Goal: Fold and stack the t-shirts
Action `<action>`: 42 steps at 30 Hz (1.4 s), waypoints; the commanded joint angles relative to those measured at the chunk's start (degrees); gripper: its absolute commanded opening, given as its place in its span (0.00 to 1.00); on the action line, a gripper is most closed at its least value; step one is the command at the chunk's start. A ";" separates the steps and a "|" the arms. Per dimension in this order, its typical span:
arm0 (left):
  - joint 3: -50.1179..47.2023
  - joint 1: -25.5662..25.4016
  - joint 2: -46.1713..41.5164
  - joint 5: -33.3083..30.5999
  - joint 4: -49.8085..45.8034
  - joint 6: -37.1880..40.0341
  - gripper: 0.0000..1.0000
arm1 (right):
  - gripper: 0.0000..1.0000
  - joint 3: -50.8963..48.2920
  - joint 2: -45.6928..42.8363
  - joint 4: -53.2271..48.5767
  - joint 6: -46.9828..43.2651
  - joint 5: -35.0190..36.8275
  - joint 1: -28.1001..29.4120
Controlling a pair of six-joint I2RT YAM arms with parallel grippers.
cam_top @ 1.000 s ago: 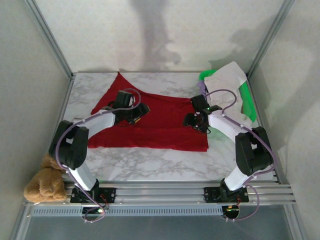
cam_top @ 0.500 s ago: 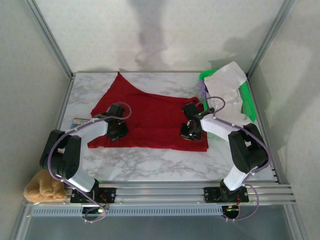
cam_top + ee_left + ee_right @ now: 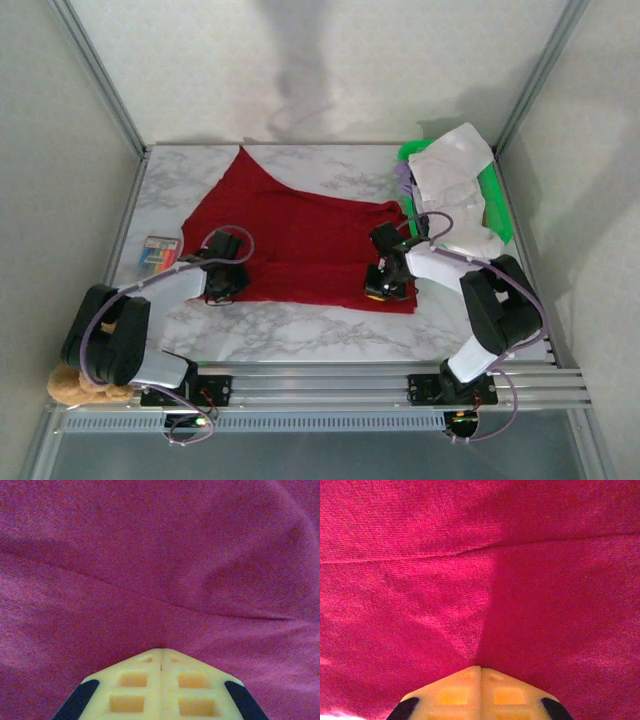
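The red t-shirt [image 3: 300, 235] lies spread across the middle of the marble table, one corner pointing to the far left. My left gripper [image 3: 224, 284] is down on its near left edge, shut on the cloth. Creases in the red t-shirt [image 3: 160, 555] run into the closed tips of the left gripper [image 3: 160, 650]. My right gripper [image 3: 386, 284] sits at the near right corner, also shut. Folds of the red t-shirt [image 3: 470, 555] meet at the tips of the right gripper [image 3: 480, 667]. The white t-shirt [image 3: 452, 175] is heaped on the basket at the back right.
A green plastic basket [image 3: 496, 210] stands at the far right under the white cloth. A small colourful flat packet [image 3: 160, 253] lies on the table left of the shirt. A tan teddy bear [image 3: 62, 381] sits off the near left corner. Metal frame posts border the table.
Both grippers have come down and toward the near edge of the red shirt and closed on it. The left arm swung back, uncovering the colourful packet.
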 commanded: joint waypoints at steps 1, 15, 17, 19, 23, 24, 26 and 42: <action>-5.81 -2.25 -1.23 0.87 -8.15 -4.50 0.00 | 0.03 -4.95 -0.22 -8.55 2.66 -1.46 2.15; 20.49 0.31 5.45 -5.45 -21.45 3.69 0.00 | 0.07 11.16 0.82 -12.28 -0.92 -2.57 3.21; 22.42 1.33 8.34 -6.46 -19.67 4.92 0.00 | 0.07 13.17 2.96 -10.84 -1.12 -2.40 3.22; 23.53 2.08 11.33 -6.99 -17.36 5.84 0.00 | 0.07 14.80 5.07 -9.68 -0.95 -2.81 3.23; 24.89 2.49 16.53 -7.37 -13.85 6.85 0.00 | 0.06 15.34 8.12 -7.25 -0.59 -5.32 3.22; 24.69 2.58 17.30 -8.17 -13.00 6.85 0.00 | 0.06 15.20 8.60 -7.08 -0.67 -5.27 3.23; 23.84 3.17 18.45 -9.04 -11.41 6.72 0.00 | 0.06 14.22 9.23 -6.42 -0.62 -5.29 3.19; 14.38 11.83 16.79 -7.96 -10.77 3.78 0.00 | 0.06 1.27 7.81 0.34 2.09 -11.06 7.32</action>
